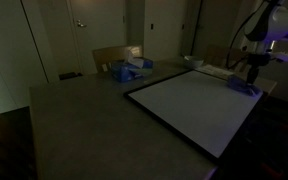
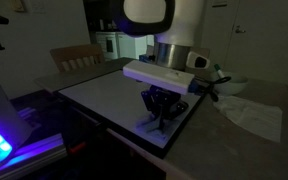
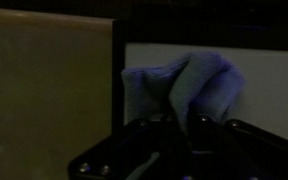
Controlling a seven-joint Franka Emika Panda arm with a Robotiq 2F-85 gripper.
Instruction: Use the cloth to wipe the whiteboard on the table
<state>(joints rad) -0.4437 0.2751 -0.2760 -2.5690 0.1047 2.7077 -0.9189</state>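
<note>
Wrist view: the gripper pinches the bunched blue cloth between its fingertips; the cloth sits just ahead of it on the whiteboard, near the board's edge.

Most of the whiteboard is left bare for passage. The table beyond its far edge is occupied by a blue-and-white tissue box and papers.

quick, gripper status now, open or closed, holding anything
gripper: closed, pinching the cloth on the whiteboard
</note>
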